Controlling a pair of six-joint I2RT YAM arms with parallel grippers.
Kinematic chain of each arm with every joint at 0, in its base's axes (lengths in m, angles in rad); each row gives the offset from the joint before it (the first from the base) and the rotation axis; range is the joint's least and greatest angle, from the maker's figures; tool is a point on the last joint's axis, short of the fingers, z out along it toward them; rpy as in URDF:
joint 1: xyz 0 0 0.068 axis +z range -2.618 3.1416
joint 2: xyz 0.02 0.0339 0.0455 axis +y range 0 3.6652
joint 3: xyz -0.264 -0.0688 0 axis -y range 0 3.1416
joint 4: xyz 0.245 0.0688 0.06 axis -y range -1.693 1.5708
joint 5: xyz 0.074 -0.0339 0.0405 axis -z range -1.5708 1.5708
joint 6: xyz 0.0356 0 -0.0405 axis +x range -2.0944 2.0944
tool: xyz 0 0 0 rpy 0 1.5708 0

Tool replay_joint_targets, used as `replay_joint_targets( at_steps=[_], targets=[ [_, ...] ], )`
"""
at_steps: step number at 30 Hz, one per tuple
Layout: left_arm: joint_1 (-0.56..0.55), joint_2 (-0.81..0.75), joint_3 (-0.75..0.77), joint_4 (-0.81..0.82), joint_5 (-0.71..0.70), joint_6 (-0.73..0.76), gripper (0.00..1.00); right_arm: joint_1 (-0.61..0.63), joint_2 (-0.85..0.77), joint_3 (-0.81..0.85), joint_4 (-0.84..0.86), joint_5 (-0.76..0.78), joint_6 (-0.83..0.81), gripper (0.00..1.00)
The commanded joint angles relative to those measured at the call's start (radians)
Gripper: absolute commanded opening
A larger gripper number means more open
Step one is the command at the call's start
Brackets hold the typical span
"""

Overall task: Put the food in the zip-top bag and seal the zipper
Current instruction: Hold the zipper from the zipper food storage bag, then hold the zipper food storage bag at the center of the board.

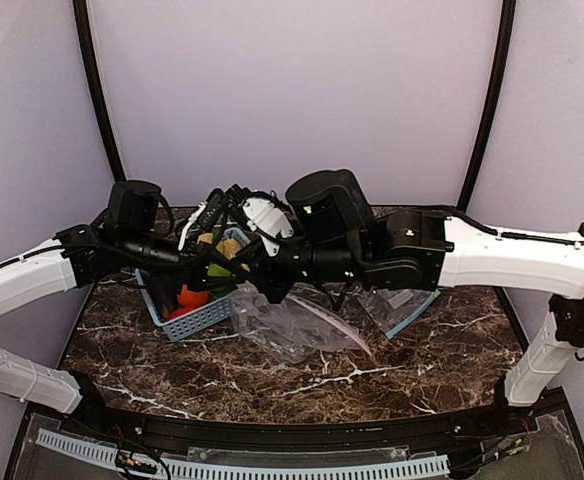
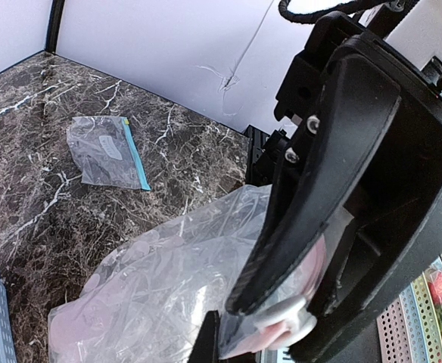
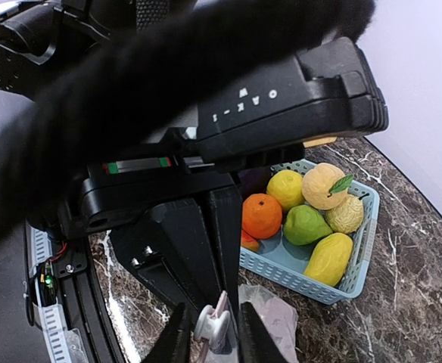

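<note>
Nearest the viewer, a bare stretch of dark marbled tabletop [image 1: 272, 375] runs along the front edge, giving open room on both sides. Just beyond it a crumpled clear bag [image 1: 292, 325] lies on the tabletop, its body stretching right and toward the front, its mouth lifted up to where the two arms meet in the middle. The right hand [image 3: 213, 342] is pinched on a pale, pink-edged strip of the bag's rim. The left hand [image 2: 274, 325] also seems clamped on that pink rim, though its own finger hides much of the grip. Directly left of the bag, touching or nearly touching it, sits a light-blue basket [image 1: 204, 318] holding the food [image 3: 304, 200]: yellow, orange and green pieces heaped together, none yet in the bag. The basket lies under the left arm, so that hand is likely the nearer one to fetch from it. A second bag [image 2: 104, 151], flat with a blue edge, lies farther right. The back walls close in behind.
</note>
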Motion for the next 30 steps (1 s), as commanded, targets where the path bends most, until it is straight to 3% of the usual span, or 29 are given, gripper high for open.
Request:
replay_joint_targets(
  at_steps=[1, 6, 12, 14, 23, 26, 30],
  targets=[
    [-0.004, -0.016, 0.018, 0.005, 0.005, -0.003, 0.01, 0.013, 0.013, 0.031, -0.010, 0.038, 0.001, 0.13],
    [-0.005, -0.026, 0.015, 0.025, 0.020, -0.023, 0.01, 0.013, 0.002, 0.017, 0.001, 0.055, 0.014, 0.00],
    [-0.005, -0.041, -0.003, 0.108, 0.057, -0.066, 0.32, 0.003, -0.037, -0.032, 0.052, 0.016, 0.041, 0.00],
    [-0.005, -0.040, -0.003, 0.123, 0.069, -0.074, 0.34, -0.009, -0.050, -0.049, 0.067, -0.011, 0.065, 0.00],
    [-0.005, -0.051, -0.033, 0.196, 0.087, -0.114, 0.18, -0.060, -0.087, -0.097, 0.101, -0.136, 0.123, 0.00],
    [-0.006, -0.054, -0.048, 0.250, 0.092, -0.135, 0.04, -0.066, -0.094, -0.106, 0.111, -0.157, 0.133, 0.00],
    [-0.005, -0.057, -0.057, 0.267, 0.080, -0.138, 0.01, -0.075, -0.103, -0.116, 0.123, -0.189, 0.144, 0.00]
  ],
)
